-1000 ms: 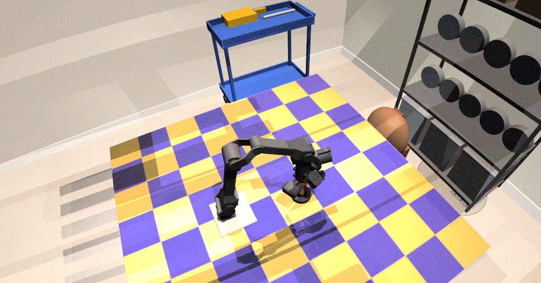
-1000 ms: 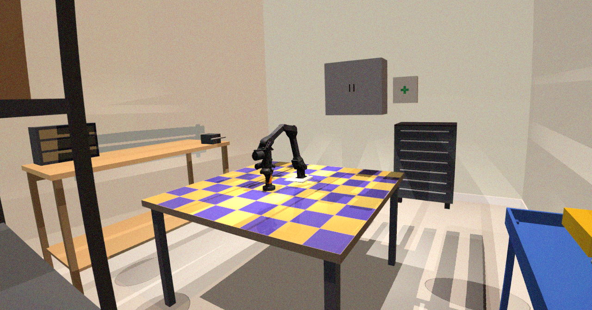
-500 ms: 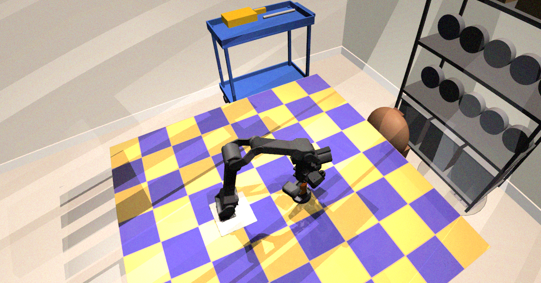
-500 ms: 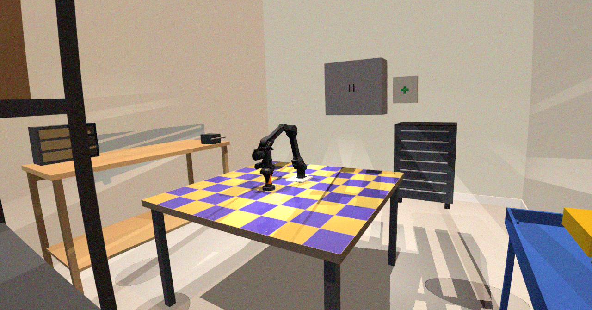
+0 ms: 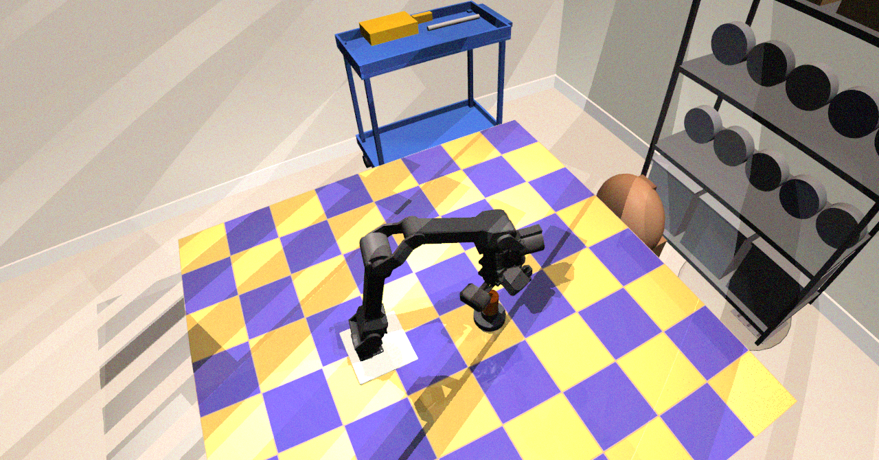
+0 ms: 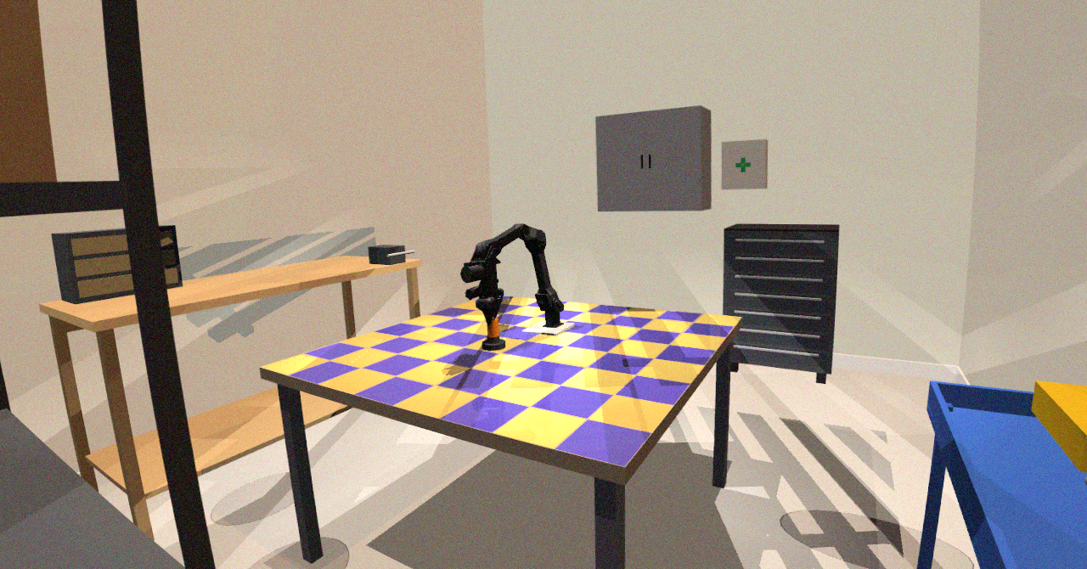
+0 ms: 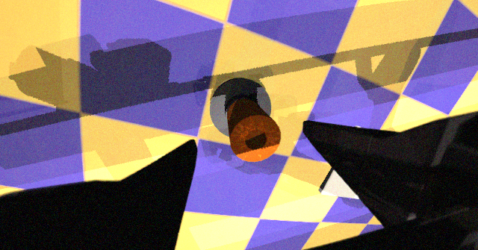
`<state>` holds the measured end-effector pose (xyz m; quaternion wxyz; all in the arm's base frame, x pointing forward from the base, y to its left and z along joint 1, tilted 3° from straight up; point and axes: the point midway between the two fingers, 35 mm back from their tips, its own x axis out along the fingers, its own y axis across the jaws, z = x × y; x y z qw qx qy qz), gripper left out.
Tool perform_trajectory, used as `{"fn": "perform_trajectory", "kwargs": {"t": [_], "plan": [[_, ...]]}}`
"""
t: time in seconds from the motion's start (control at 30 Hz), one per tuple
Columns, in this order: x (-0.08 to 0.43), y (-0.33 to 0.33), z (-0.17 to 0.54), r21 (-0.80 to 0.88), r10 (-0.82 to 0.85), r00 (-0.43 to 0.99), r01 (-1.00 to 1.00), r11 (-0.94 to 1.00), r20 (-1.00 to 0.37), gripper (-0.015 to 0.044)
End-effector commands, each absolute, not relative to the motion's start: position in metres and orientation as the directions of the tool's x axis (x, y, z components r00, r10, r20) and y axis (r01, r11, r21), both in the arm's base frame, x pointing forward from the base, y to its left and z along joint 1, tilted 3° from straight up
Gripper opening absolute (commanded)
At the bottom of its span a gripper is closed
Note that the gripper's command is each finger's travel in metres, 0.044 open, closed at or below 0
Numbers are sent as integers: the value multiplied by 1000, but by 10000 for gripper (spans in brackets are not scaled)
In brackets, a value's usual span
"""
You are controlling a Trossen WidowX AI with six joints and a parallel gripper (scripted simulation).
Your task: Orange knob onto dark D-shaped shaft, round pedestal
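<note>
From here I see a blue cart [image 5: 424, 56] [image 6: 999, 452] by a pale wall [image 5: 184, 76], grey cabinet [image 6: 650, 161], dark drawers [image 6: 781, 299], and slanting shadows.
</note>
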<state>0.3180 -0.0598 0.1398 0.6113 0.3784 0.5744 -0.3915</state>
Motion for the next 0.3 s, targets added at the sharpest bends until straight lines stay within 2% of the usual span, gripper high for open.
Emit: {"fn": "perform_trajectory", "kwargs": {"t": [0.0,0.27], "plan": [[314,-58,184,26,-47,49,914,404,-998,440],[316,-58,191,25,-46,48,915,402,-998,440]]}}
